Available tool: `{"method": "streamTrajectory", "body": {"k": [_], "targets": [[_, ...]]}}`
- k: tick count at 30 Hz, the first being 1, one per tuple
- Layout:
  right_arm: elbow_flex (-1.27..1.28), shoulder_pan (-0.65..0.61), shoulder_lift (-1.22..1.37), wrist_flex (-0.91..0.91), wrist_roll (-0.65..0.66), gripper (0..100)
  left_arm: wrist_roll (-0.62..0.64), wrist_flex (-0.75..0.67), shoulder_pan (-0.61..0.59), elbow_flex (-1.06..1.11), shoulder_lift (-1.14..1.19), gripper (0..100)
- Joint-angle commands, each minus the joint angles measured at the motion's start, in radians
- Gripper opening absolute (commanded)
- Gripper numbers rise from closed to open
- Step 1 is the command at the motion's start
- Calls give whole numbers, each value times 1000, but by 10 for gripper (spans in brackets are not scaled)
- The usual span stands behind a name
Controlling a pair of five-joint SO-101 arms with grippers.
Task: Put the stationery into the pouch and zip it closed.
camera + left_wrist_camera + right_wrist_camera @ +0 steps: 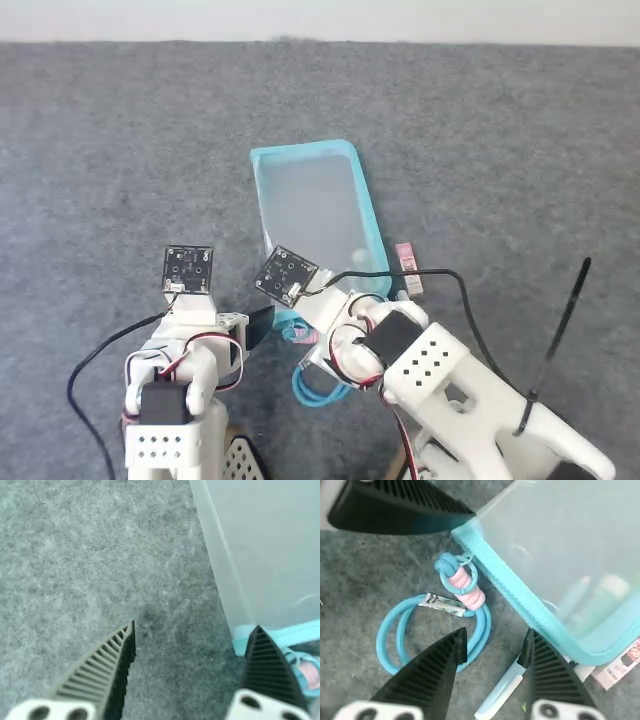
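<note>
Right gripper (492, 647): jaws parted to a moderate gap, holding nothing, above a pen (502, 692) lying just beside the pouch (560, 545) along its zip edge; pen's far end cut off.
Left gripper (194, 627): spread wide, empty, one finger (267, 665) at the pouch's corner, the other over bare carpet (75, 555).
Blue cord loop (395, 635) with pink beaded charm (465, 587): coiled beside that same pouch corner.
Pale items (600, 595) inside the pouch: blurred through its translucent wall, unidentifiable.
Pink-white packet (620, 670): partly hidden behind the pouch's edge, cut off
</note>
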Motion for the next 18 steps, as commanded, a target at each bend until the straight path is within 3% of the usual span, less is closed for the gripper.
{"method": "streamTrajectory", "body": {"k": [1,8,18], "targets": [[2,-10,-33,-24,-14,195,12,2,-6,-7,-18,336],[6,-7,-33,-25,-14,195,12,2,-6,-7,-18,336],[6,93,-31,-53,-14,195,12,2,-6,-7,-18,336]]}}
